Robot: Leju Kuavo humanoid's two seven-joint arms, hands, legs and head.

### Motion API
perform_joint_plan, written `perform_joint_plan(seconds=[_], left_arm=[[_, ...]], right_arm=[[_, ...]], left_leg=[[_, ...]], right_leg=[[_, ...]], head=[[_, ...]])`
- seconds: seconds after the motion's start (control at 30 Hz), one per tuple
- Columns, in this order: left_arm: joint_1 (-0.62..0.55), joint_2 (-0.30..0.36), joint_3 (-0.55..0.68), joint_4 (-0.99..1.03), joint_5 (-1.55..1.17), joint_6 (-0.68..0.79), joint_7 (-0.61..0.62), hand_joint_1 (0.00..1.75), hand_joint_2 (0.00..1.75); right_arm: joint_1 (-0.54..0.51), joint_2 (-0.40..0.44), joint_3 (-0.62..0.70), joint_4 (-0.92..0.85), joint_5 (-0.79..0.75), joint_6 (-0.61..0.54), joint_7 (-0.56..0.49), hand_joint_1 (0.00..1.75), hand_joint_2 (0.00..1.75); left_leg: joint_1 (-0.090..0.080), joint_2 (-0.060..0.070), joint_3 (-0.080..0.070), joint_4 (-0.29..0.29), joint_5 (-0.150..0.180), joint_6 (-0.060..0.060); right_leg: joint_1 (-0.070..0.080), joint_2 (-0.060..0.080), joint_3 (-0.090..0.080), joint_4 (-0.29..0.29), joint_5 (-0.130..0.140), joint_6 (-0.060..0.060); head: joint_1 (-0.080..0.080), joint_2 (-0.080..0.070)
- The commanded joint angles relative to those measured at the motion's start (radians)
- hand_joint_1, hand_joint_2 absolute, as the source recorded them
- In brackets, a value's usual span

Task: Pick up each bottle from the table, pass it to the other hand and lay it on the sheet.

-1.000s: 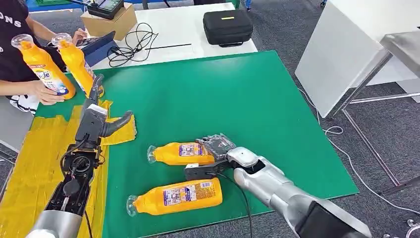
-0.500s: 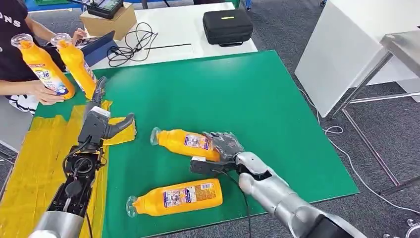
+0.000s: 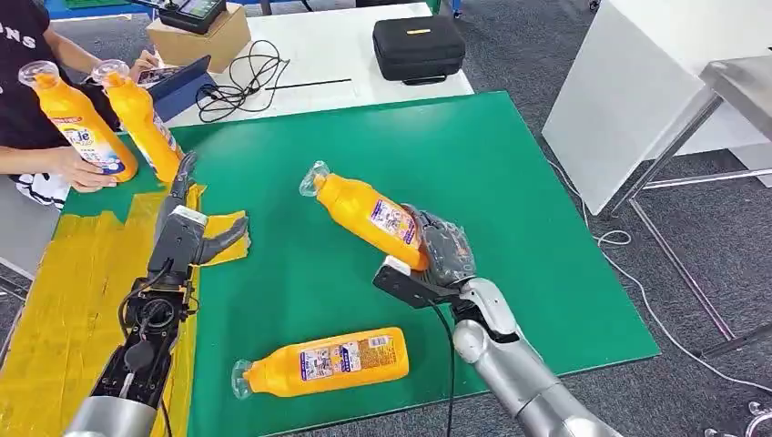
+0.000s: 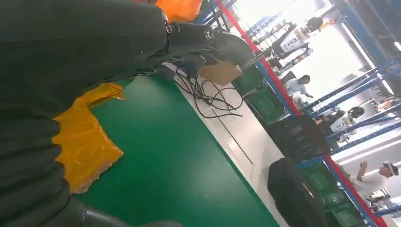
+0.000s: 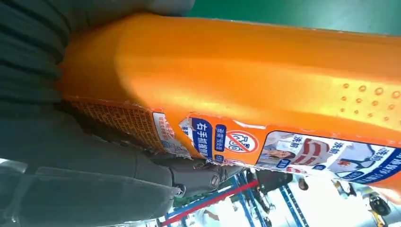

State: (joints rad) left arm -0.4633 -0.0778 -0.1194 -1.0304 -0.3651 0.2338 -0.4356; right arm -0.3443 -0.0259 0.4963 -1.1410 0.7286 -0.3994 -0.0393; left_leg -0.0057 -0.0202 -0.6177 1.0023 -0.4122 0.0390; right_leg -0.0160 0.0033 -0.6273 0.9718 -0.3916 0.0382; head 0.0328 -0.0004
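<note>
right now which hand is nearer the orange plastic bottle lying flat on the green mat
Right. The right hand is just beyond and right of the lying orange plastic bottle, gripping another orange bottle. The left hand is farther, over the yellow sheet.

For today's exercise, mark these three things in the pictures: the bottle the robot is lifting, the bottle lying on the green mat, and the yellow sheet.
lifted bottle (image 3: 369,217): head view, on its orange body beside the label.
lying bottle (image 3: 328,361): head view, on its label.
yellow sheet (image 3: 77,273): head view, on a bare patch left of the left arm.
</note>
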Motion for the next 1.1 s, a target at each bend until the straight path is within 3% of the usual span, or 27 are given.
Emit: perform_joint_plan(seconds=[0.03,0.17,0.33,0.43,0.6,0.63,0.67,0.73,0.87,1.1], left_arm=[[-0.025,-0.002,-0.01,0.032,0.0,0.0,0.003,0.0,1.75],[-0.025,-0.002,-0.01,0.032,0.0,0.0,0.003,0.0,1.75],[-0.03,-0.031,-0.002,0.038,-0.016,0.007,0.038,0.0,1.75],[-0.045,-0.053,0.029,0.064,0.042,-0.051,0.137,0.0,1.75],[-0.094,-0.069,0.032,0.214,0.344,-0.434,0.185,0.0,1.75],[-0.106,-0.108,0.035,0.255,0.494,-0.585,0.257,0.0,1.75],[-0.105,-0.159,-0.016,0.236,0.533,-0.66,0.265,0.0,1.75],[-0.092,-0.179,-0.09,0.184,0.574,-0.604,0.268,0.0,1.75],[-0.04,-0.118,-0.193,0.041,0.687,-0.559,0.293,0.0,1.75],[-0.007,-0.096,-0.24,-0.036,0.76,-0.537,0.282,0.0,1.75]], right_arm=[[-0.016,-0.007,-0.022,-0.004,-0.004,-0.001,0.0,1.75,1.75],[-0.016,-0.007,-0.022,-0.004,-0.004,-0.001,0.0,1.75,1.75],[0.044,0.02,-0.115,-0.083,0.044,-0.123,-0.004,1.75,1.75],[0.075,0.043,-0.157,-0.131,0.048,-0.17,-0.046,1.75,1.75],[0.031,0.085,-0.149,-0.093,-0.045,-0.177,-0.167,1.75,1.75],[0.02,0.116,-0.148,-0.099,-0.149,-0.159,-0.286,1.75,1.75],[-0.009,0.147,-0.146,-0.053,-0.152,-0.152,-0.301,1.75,1.75],[-0.021,0.16,-0.133,-0.042,-0.162,-0.146,-0.307,1.75,1.75],[-0.021,0.168,-0.111,-0.047,-0.17,-0.123,-0.328,1.75,1.75],[-0.055,0.188,-0.08,-0.003,-0.141,-0.097,-0.318,1.75,1.75]], left_leg=[[0.001,0.001,0.005,0.001,-0.003,-0.002],[0.001,0.001,0.002,0.0,-0.001,-0.001],[0.0,0.0,0.002,0.0,-0.001,-0.001],[0.001,-0.001,0.003,0.001,-0.002,-0.002],[0.0,0.001,0.002,0.0,-0.001,-0.002],[0.0,0.001,0.002,0.0,-0.001,-0.002],[0.001,0.001,0.004,0.001,-0.003,-0.003],[0.001,-0.001,0.002,0.002,-0.002,-0.002],[0.001,0.002,0.004,0.001,-0.003,-0.002],[0.001,0.002,0.004,0.001,-0.003,-0.002]], right_leg=[[0.002,0.0,0.005,0.0,-0.003,-0.002],[0.001,-0.001,0.003,0.0,-0.001,-0.001],[0.0,-0.001,0.002,0.0,-0.001,-0.001],[0.002,-0.003,0.005,0.0,-0.003,-0.001],[0.001,-0.001,0.003,0.0,-0.001,-0.001],[0.0,0.0,0.002,0.0,-0.001,-0.001],[0.001,-0.001,0.004,0.001,-0.002,-0.002],[0.001,-0.003,0.004,0.001,-0.003,-0.001],[0.001,0.0,0.004,0.0,-0.002,-0.001],[0.001,0.0,0.004,0.001,-0.002,-0.002]], head=[[0.0,0.0],[0.0,0.0],[0.0,0.0],[0.0,0.0],[0.0,0.0],[0.0,0.0],[0.0,0.0],[0.0,0.0],[0.0,0.0],[0.0,0.0]])
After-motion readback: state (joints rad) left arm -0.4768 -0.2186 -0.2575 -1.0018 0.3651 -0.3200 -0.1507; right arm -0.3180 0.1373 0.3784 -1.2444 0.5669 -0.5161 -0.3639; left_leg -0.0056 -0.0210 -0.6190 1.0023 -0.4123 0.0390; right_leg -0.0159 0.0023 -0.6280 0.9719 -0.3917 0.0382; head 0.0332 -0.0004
